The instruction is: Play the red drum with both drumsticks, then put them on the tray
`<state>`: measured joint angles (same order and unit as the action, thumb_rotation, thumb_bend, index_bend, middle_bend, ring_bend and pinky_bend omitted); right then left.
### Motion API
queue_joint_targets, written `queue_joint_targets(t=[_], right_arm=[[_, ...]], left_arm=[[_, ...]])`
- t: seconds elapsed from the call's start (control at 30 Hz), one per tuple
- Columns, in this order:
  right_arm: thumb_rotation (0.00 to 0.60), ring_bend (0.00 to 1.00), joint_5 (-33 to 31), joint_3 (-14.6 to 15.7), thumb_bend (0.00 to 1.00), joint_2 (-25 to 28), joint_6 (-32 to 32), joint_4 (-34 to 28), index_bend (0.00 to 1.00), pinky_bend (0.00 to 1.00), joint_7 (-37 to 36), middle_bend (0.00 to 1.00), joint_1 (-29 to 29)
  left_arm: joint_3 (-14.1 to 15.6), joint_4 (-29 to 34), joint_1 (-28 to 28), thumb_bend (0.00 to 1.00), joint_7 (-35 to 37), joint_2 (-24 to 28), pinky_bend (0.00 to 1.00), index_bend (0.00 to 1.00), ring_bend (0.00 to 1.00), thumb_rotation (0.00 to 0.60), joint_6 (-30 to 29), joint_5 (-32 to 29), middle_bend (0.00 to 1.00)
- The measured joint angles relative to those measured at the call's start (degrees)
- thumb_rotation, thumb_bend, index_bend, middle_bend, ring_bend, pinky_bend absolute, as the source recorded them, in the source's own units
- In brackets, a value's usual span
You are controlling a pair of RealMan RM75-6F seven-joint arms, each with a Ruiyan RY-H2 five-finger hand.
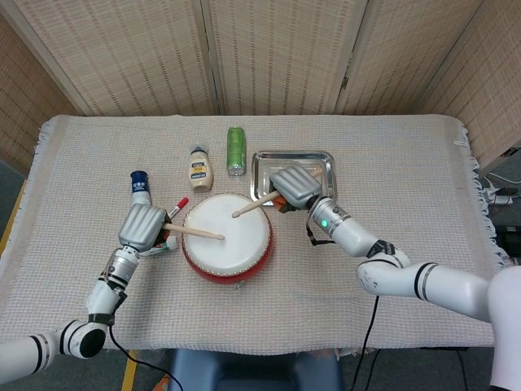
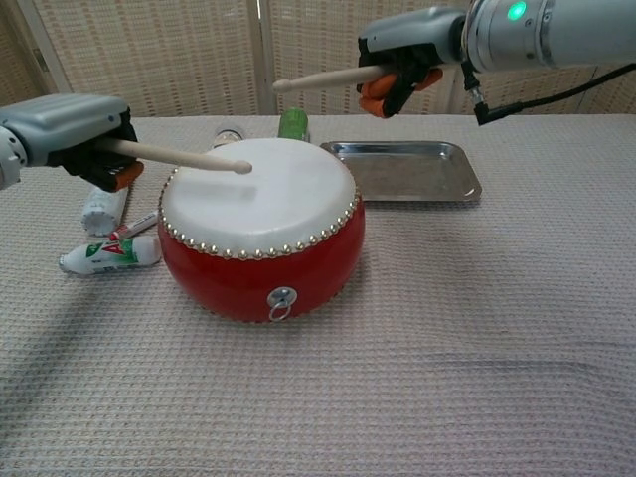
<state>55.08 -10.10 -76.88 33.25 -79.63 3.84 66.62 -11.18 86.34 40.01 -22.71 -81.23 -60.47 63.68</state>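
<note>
Drum [image 2: 260, 238]: centre of counter [image 2: 477, 338].
Left robot hand [image 2: 75, 134]: at 9 o'clock, holding stick [image 2: 174, 156], tip on drumhead.
Right robot hand [image 2: 407, 55]: at 2 o'clock, holding stick [image 2: 323, 79] raised.
Tray [image 2: 407, 169]: at 2 o'clock.

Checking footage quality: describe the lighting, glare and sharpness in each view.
Head view: even, soft light, sharp throughout, mild glare on the tray. Chest view: the drum is sharp and casts a soft shadow on the cloth at its left; the tray reflects the screen behind.
</note>
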Motion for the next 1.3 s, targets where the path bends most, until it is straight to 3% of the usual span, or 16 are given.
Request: queue_joint_targets(t=[0.17, 0.3, 0.47, 0.6, 0.73, 0.97, 1.2, 1.3], right_arm=[[0.600, 1.00, -1.7, 4.1, 0.87, -5.0, -3.2, 6.0, 1.00, 1.00, 5.5, 1.00, 1.6], [0.600, 1.00, -4.3, 6.4, 0.87, -9.0, -3.5, 10.0, 1.00, 1.00, 10.9, 1.00, 2.8], [0.600, 1.00, -3.7, 3.6, 0.87, -7.5, -0.4, 6.7, 1.00, 1.00, 7.8, 1.00, 1.9], [0.600, 1.00, -0.1, -0.1, 0.87, -3.2, 2.5, 1.3, 1.00, 1.00, 1.5, 1.00, -0.2], [0.600, 1.00, 2.8, -2.1, 0.87, -0.7, 3.2, -0.7, 1.00, 1.00, -1.7, 1.00, -1.9], [0.600, 1.00, 2.2, 0.4, 0.87, -3.1, -0.5, 3.4, 1.00, 1.00, 1.0, 1.00, -1.1], [0.600, 1.00, -2.1, 5.1, 0.87, -8.7, -2.9, 10.4, 1.00, 1.00, 10.5, 1.00, 1.3], [0.600, 1.00, -3.2, 4.6, 0.87, -9.5, -1.5, 10.7, 1.00, 1.00, 11.0, 1.00, 1.1]], left_arm=[[-2.0, 4.5, -1.4, 0.57, 4.6, 4.8, 1.00, 1.00, 1.00, 0.600, -2.2, 0.7, 1.00], [-2.3, 5.0, -1.8, 0.57, 6.0, 5.6, 1.00, 1.00, 1.00, 0.600, -2.1, 0.8, 1.00], [-1.1, 3.3, -1.3, 0.57, 5.2, 3.5, 1.00, 1.00, 1.00, 0.600, -0.7, 0.7, 1.00], [0.1, 0.6, -0.2, 0.57, 3.1, 0.6, 1.00, 1.00, 1.00, 0.600, 1.1, 0.2, 1.00], [1.7, -2.2, 0.7, 0.57, -0.8, -2.0, 1.00, 1.00, 1.00, 0.600, 2.5, -0.6, 1.00], [0.3, 0.7, -0.4, 0.57, 1.1, 0.9, 1.00, 1.00, 1.00, 0.600, -1.5, 0.3, 1.00], [-2.1, 5.6, -2.5, 0.57, 6.1, 6.5, 1.00, 1.00, 1.00, 0.600, -4.8, 2.0, 1.00], [-2.2, 5.8, -3.0, 0.57, 7.3, 7.2, 1.00, 1.00, 1.00, 0.600, -4.7, 2.0, 1.00]])
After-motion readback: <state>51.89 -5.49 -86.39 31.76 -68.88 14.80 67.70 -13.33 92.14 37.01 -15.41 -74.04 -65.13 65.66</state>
